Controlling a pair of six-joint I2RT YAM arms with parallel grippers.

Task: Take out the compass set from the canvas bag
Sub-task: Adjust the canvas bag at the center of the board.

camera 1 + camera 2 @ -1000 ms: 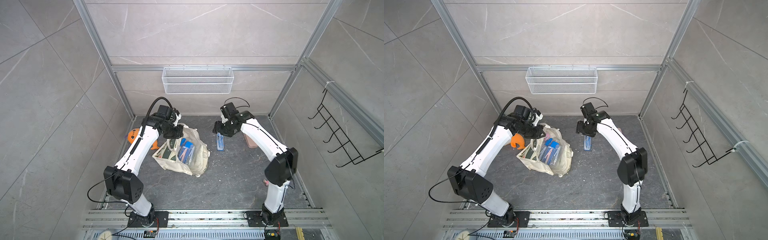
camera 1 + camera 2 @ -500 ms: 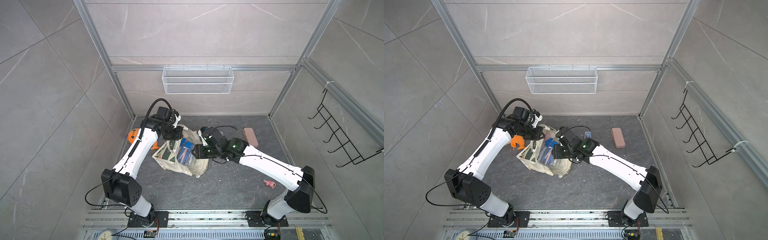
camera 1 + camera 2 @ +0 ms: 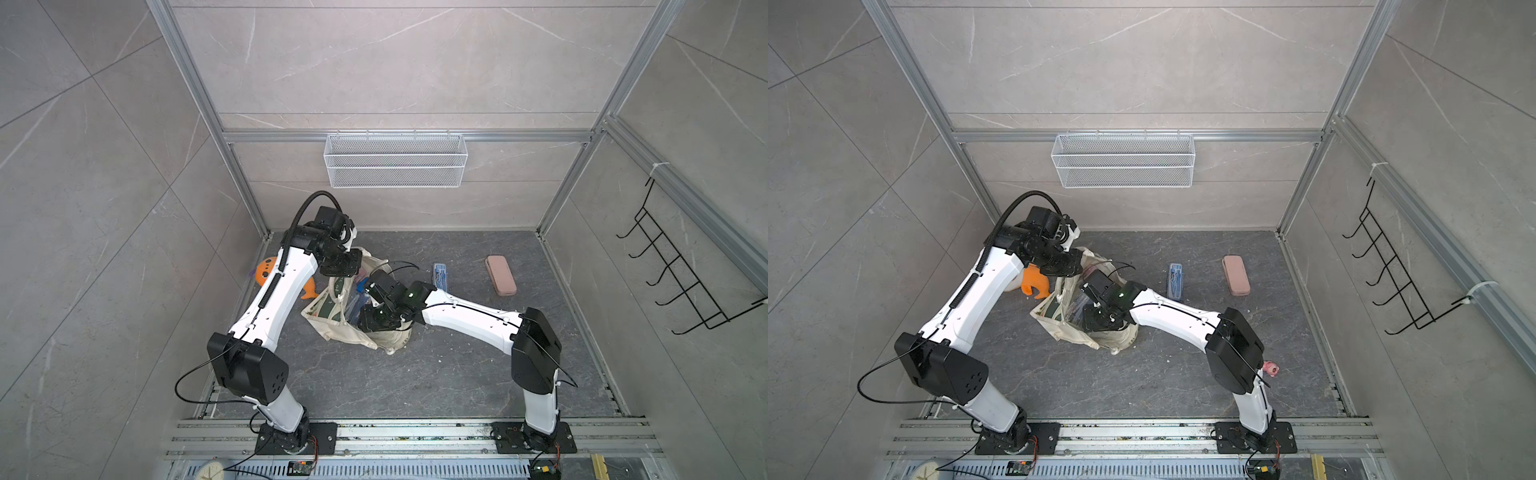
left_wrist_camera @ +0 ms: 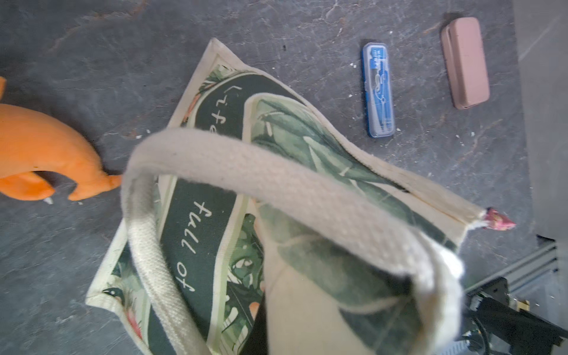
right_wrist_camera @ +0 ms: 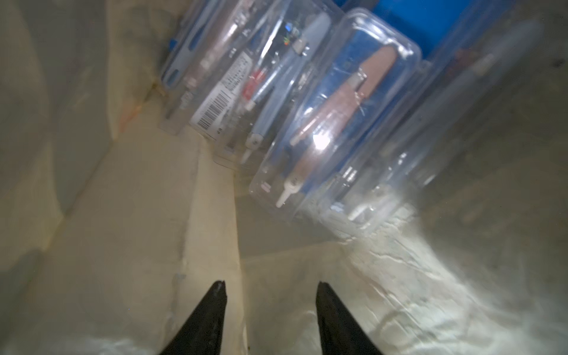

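Observation:
The cream canvas bag (image 3: 332, 322) (image 3: 1059, 328) (image 4: 196, 239) lies on the grey floor with its mouth held up. My left gripper (image 3: 347, 266) (image 3: 1065, 266) is shut on the bag's upper rim by a handle (image 4: 276, 172); its jaws are hidden by cloth in the left wrist view. My right gripper (image 5: 270, 285) (image 3: 370, 320) (image 3: 1096, 322) is inside the bag, open, with nothing between its fingers. Ahead of it lie several clear cases, the nearest a compass set (image 5: 335, 123) on a blue insert. Another blue compass set (image 3: 440, 275) (image 3: 1175, 280) (image 4: 378, 89) lies on the floor right of the bag.
An orange plush toy (image 3: 266, 270) (image 3: 1034, 284) (image 4: 40, 147) lies left of the bag. A pink case (image 3: 500, 275) (image 3: 1236, 275) (image 4: 464, 61) lies at the back right. A small pink thing (image 3: 1271, 369) sits by the right arm's elbow. A wire basket (image 3: 395, 166) hangs on the back wall.
My right arm left the blue case on the floor, swung left to the bag and pushed its gripper inside, its jaws narrowing a little. The left gripper kept its hold.

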